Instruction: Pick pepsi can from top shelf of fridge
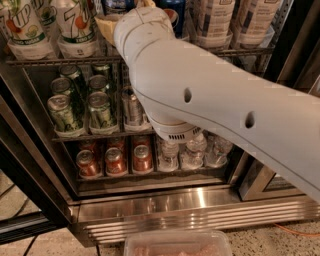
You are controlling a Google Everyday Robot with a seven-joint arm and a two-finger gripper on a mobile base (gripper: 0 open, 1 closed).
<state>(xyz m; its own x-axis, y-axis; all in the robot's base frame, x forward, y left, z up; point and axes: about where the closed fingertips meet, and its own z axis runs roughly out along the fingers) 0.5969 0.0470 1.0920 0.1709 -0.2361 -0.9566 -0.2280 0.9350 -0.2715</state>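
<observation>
The fridge (165, 207) stands open in front of me, stainless steel with a ribbed base panel. Its top shelf (55, 60) is a wire rack holding tall 7UP bottles (75, 25) on the left and white bottles (215, 20) on the right. Between them, at the frame's top edge, two dark blue cans show: one (116, 5) just above my wrist and one (172, 11) to its right. I cannot tell which is the pepsi can. My gripper (117, 22) reaches into the top shelf at these cans, mostly hidden behind my white arm (210, 100).
The middle rack holds short green cans (62, 112) and a silver can (132, 107). The bottom rack holds red cans (115, 160) and small water bottles (195, 150). The black door frame (20, 165) runs down the left. A clear plastic tub (177, 243) sits at the bottom edge.
</observation>
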